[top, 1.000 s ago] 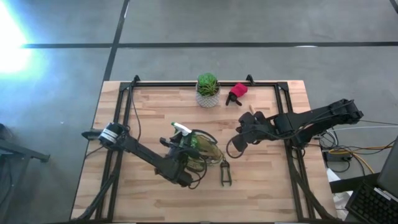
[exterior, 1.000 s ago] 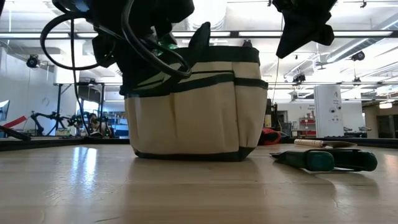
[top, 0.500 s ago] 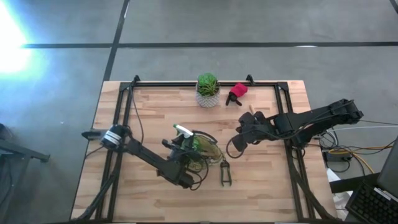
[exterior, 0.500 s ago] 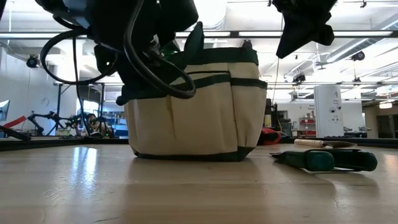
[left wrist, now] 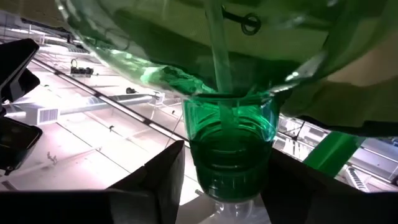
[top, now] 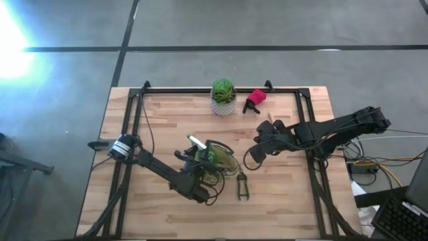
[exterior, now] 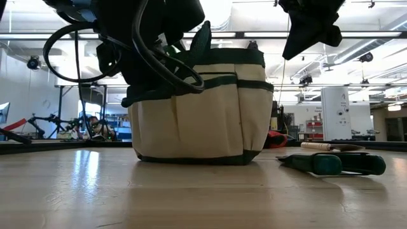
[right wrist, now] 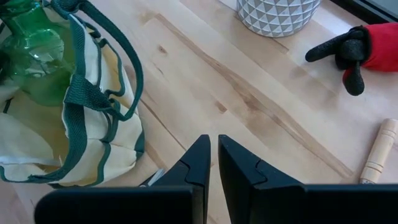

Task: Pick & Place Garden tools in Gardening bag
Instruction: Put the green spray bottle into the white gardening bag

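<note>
The cream-and-olive gardening bag stands upright on its base at mid-table. The green spray bottle lies tilted in the bag's mouth, its white head sticking out toward the far left. My left gripper reaches level over the bag's rim, its fingers on either side of the bottle's neck. My right gripper hangs shut and holds nothing, above the table to the right of the bag. Green-handled pruners lie flat on the table by the bag's near right side. My left gripper's fingers flank the bottle's neck just below its shoulder, lying across it. Light shows between one finger and the neck; the other finger meets the neck's outline, and I cannot tell whether it touches. The bottle's body sits in the bag's mouth.
A potted plant in a white pot and the red-and-black glove stand at the far edge. A wooden-handled tool lies under my right arm. Bare tabletop lies left of and nearer than the bag.
My left gripper has sunk a little toward the bag's mouth with the spray bottle, whose white head now sits slightly nearer the rim. The bag has been nudged a touch.
</note>
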Tool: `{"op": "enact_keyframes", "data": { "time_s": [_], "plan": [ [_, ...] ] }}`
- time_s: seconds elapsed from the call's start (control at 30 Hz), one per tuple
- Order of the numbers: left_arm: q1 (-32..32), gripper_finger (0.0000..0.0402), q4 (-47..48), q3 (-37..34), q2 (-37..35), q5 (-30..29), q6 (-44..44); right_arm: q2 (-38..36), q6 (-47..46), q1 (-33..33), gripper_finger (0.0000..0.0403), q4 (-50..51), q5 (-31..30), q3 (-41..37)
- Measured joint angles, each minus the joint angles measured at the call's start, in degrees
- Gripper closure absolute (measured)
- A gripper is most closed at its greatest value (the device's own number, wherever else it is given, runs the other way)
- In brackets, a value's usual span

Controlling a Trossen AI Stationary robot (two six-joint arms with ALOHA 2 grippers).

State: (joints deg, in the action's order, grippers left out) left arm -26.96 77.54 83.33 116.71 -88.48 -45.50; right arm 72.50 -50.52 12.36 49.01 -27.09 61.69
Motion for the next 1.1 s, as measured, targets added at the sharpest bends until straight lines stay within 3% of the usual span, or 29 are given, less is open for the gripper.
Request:
{"op": "enact_keyframes", "data": {
  "time_s": [0.83,1.1],
  "plan": [
    [-1.3,0.0209,0.1,0.0,-1.3,1.0,4.8,0.0,0.2,0.0,0.0376,0.1,0.0,0.0],
    [-2.9,0.0209,1.1,0.0,-2.5,10.7,-0.2,0.0,0.2,0.0,0.0376,0.2,0.0,0.0]
  ]
}}
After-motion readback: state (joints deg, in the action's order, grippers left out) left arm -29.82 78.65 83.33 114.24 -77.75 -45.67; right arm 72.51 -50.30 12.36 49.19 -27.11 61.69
